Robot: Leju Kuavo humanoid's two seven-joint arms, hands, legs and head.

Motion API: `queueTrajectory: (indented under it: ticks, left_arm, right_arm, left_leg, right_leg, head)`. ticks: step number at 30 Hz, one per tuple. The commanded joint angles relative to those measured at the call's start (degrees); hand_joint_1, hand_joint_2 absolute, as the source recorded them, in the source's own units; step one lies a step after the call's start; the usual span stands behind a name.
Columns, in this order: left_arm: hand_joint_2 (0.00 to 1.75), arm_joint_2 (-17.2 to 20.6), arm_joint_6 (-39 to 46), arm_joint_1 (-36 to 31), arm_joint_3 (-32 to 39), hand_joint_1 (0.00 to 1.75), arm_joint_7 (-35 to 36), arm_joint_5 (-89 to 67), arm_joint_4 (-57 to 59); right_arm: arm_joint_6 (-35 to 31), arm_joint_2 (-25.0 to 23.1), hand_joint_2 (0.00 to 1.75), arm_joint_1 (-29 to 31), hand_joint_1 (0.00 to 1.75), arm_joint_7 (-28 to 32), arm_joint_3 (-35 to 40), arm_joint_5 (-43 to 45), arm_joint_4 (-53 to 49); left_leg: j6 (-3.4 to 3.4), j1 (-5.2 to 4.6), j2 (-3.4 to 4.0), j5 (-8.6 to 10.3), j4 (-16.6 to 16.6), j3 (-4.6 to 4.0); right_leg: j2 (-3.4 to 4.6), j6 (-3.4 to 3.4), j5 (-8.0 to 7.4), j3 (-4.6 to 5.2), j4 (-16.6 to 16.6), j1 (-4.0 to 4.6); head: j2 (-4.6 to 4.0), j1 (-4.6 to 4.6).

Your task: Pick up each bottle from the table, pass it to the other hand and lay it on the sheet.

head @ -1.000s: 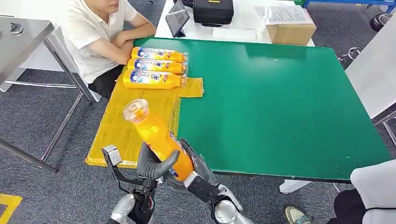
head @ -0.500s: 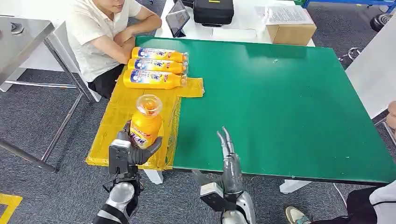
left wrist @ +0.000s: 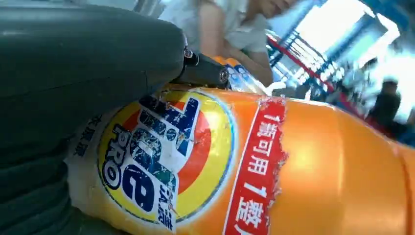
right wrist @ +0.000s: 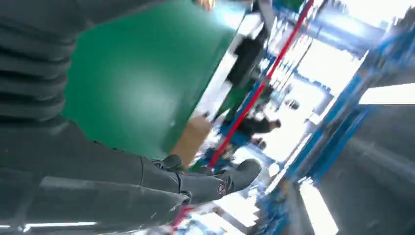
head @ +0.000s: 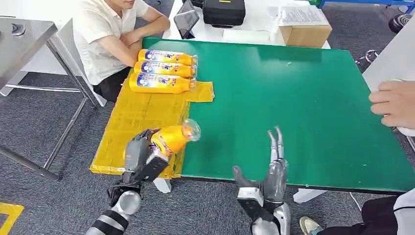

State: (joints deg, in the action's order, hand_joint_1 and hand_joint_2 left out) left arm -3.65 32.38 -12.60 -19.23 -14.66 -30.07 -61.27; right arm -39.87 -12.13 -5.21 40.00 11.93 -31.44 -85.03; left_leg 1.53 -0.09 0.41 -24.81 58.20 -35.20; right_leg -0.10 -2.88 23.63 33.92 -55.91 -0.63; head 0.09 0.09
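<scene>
so the left hand (head: 142, 156) has its fingers wrapped around the bottle (head: 173, 138), tipped nearly flat over the sheet (head: 132, 115), cap pointing toward the empty, spread-fingered right hand (head: 271, 174).

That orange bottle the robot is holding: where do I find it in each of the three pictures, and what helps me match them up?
Head view: the orange bottle lies tipped in the left hand, over the near end of the yellow sheet.
Left wrist view: the bottle's label and body take up the foreground, beside the grey thumb.
Right wrist view: not in it.
Shared landmark: the green table, seen again in the right wrist view; the seated person links head and left wrist views.
</scene>
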Motion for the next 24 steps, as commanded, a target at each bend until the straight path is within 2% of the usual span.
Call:
queueTrajectory:
  ticks: [1, 7, 8, 10, 11, 12, 13, 16, 18, 24]
  left_arm:
    - [1.75, 3.3, -20.4, -11.4, 0.1, 1.75, 5.2, -10.8, 20.9]
    - [1.75, 3.3, -25.0, -18.2, -1.5, 1.75, 6.0, -13.8, 31.8]
    - [1.75, 3.3, -26.2, -18.6, -1.2, 1.61, 6.2, -13.5, 32.8]
    - [1.75, 3.6, -29.7, -19.1, 0.0, 0.42, 5.6, -11.5, 34.2]
    - [1.75, 3.9, -29.4, -19.2, -0.3, 0.19, 5.3, -12.0, 34.3]
    - [1.75, 3.8, -29.1, -19.2, -0.3, 0.07, 5.2, -12.0, 34.5]
    - [1.75, 3.6, -29.0, -19.3, 0.2, 0.0, 5.3, -11.5, 34.6]
    - [1.75, 3.3, -29.4, -19.6, 0.4, 0.0, 5.6, -11.3, 34.8]
    - [1.75, 3.3, -29.4, -19.6, 0.4, 0.0, 5.6, -11.3, 34.8]
    - [1.75, 4.2, -37.3, -19.6, 2.6, 0.0, 5.2, -7.0, 35.9]
  right_arm:
    - [-0.1, 0.9, 1.75, 1.8, 0.0, 0.0, 2.4, 9.0, 2.6]
    - [-0.1, 1.5, 1.75, 3.6, 0.0, 0.0, 4.2, 12.1, 5.3]
    - [-0.1, 1.6, 1.75, 3.7, 0.0, 0.0, 4.7, 12.6, 5.9]
    - [-0.1, 1.8, 1.75, 3.9, 0.0, 0.0, 5.4, 13.6, 6.7]
    - [-0.1, 1.7, 1.75, 3.9, 0.0, 0.0, 5.4, 13.8, 7.1]
    - [-0.1, 1.7, 1.75, 3.8, 0.0, 0.0, 5.6, 14.1, 7.2]
    - [-0.1, 1.7, 1.75, 3.8, 0.0, 0.0, 5.6, 14.3, 7.5]
    - [-0.1, 1.6, 1.75, 3.9, 0.0, 0.0, 5.7, 14.3, 7.7]
    - [-0.1, 1.6, 1.75, 3.9, 0.0, 0.0, 5.7, 14.3, 7.7]
    - [-0.1, 1.6, 1.75, 4.8, 0.0, 0.0, 5.5, 14.6, 9.3]
  left_leg:
    - [-0.07, 0.05, 0.01, 0.0, 0.0, 0.13]
    - [-0.1, 0.02, -0.27, 0.09, -0.1, 0.47]
    - [-0.16, 0.04, -0.24, 0.13, -0.1, 0.62]
    - [-0.14, 0.04, -0.21, 0.08, -0.1, 0.77]
    - [-0.21, 0.06, -0.12, 0.14, -0.2, 0.8]
    - [-0.22, 0.03, -0.11, 0.15, -0.2, 0.86]
    - [-0.3, 0.03, -0.06, 0.21, -0.2, 0.84]
    - [-0.39, 0.02, 0.04, 0.23, -0.2, 0.83]
    - [-0.4, -0.01, -0.09, 0.33, -0.2, 0.92]
    - [-0.47, 0.07, 0.07, 0.33, -0.2, 0.95]
  right_leg:
    - [0.0, 0.07, -0.01, -0.12, 0.0, 0.04]
    - [-0.12, 0.08, -0.02, -0.56, 0.1, 0.01]
    - [-0.07, 0.14, -0.07, -0.69, 0.1, 0.04]
    - [-0.02, 0.13, -0.03, -0.82, 0.1, 0.05]
    - [0.08, 0.18, -0.11, -0.8, 0.1, 0.07]
    - [0.07, 0.18, -0.1, -0.84, 0.1, 0.03]
    - [0.13, 0.24, -0.15, -0.81, 0.1, 0.04]
    - [0.18, 0.43, -0.19, -0.73, -0.1, 0.03]
    - [-0.03, 0.32, -0.17, -0.75, -0.1, 0.0]
    - [0.23, 0.4, -0.24, -0.77, -0.1, 0.07]
  head:
    - [0.0, 0.0]
    - [0.0, 0.0]
    - [0.0, 0.0]
    - [0.0, 0.02]
    - [0.0, -0.02]
    - [0.0, 0.0]
    - [0.0, 0.0]
    - [0.0, 0.0]
    - [0.0, 0.04]
    - [0.0, 0.0]
